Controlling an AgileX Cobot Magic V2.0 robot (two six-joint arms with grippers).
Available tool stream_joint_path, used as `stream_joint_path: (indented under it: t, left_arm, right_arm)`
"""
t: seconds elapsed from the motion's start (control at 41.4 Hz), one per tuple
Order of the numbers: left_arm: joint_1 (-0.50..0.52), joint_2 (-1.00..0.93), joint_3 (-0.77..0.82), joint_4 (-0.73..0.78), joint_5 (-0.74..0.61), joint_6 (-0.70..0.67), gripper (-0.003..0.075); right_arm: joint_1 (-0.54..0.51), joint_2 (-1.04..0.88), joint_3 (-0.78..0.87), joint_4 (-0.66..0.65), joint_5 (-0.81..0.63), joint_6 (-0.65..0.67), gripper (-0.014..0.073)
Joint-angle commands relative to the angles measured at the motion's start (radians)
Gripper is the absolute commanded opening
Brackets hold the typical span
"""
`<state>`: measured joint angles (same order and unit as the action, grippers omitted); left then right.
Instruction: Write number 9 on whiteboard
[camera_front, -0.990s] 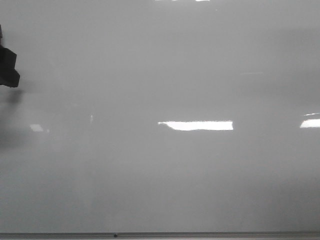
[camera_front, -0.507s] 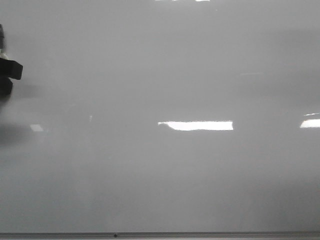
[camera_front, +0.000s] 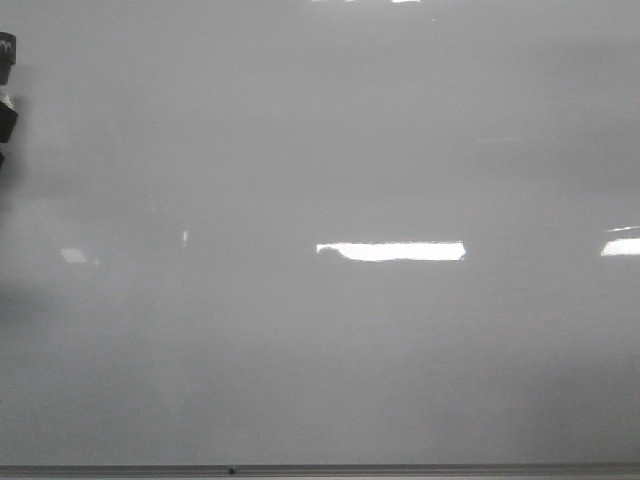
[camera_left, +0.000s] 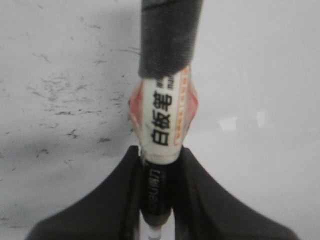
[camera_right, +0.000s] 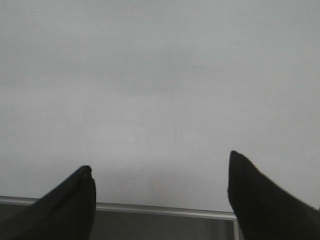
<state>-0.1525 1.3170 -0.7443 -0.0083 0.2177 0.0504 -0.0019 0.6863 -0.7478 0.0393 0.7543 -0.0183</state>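
A whiteboard marker (camera_left: 162, 145) is clamped in the left gripper (camera_left: 157, 165); the whiteboard (camera_front: 350, 360) beside it has scattered dark specks and smudges.
No number 9 is seen yet; the tip should be pressed lightly and squarely. The right gripper (camera_right: 160, 185) is held wide, empty.

one whiteboard (camera_front: 330, 150), one marker (camera_left: 167, 100), two hands (camera_left: 156, 200) (camera_right: 160, 195)

The front view faces the large glossy pale grey whiteboard (camera_front: 380, 150) squarely, its thin grey frame along the frame's bottom. Both wrist views look closely onto that same board; the right one shares the bottom frame.
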Motion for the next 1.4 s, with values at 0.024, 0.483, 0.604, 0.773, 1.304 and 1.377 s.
stream_joint_path:
  t: [0.024, 0.483, 0.604, 0.773, 1.304, 1.377]
  left_arm:
    - [-0.004, -0.091, -0.134, 0.063, 0.234, 0.029, -0.0019]
    - [-0.078, -0.105, -0.354, -0.394, 0.73, 0.784, -0.0019]
    - [-0.186, -0.103, -0.36, -0.377, 0.737, 0.808, -0.0019]
    - [-0.34, -0.056, -0.389, -0.373, 0.777, 0.819, -0.0019]
    - [-0.636, 0.07, -0.407, -0.32, 0.784, 0.84, -0.0019]
    - [-0.645, 0.07, -0.407, -0.32, 0.777, 0.84, -0.0019]
  right_arm:
    - [-0.004, 0.015, -0.076, -0.002, 0.023, -0.017, 0.0568]
    - [-0.003, 0.169, -0.148, 0.21, 0.134, -0.248, 0.0502]
    - [-0.003, 0.214, -0.167, 0.339, 0.162, -0.409, 0.0499]
    - [0.025, 0.275, -0.199, 0.486, 0.212, -0.634, 0.0499]
    - [0.524, 0.426, -0.225, 0.519, 0.151, -0.939, 0.0496]
    - [0.571, 0.45, -0.225, 0.519, 0.105, -0.939, 0.0496]
